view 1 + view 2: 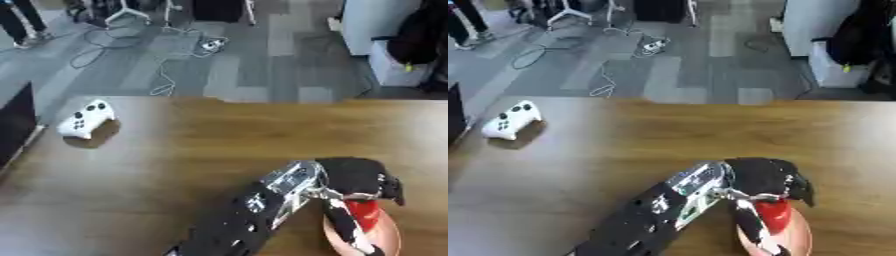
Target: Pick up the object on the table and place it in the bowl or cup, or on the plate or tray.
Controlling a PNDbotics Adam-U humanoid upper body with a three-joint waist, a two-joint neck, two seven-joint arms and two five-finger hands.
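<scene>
My left arm reaches in from the bottom towards the lower right, and my left hand (357,176) hangs over a salmon-pink plate (391,235) near the table's front right edge. A red object (365,212) lies on the plate directly under the hand, between the thumb and the curled fingers (346,222). The hand hides the object's upper part, so its shape stays unclear. My right hand shows in neither view.
A white game controller (86,119) lies on the table at the far left. A dark flat object (16,122) stands at the table's left edge. Cables and furniture sit on the floor beyond the far edge.
</scene>
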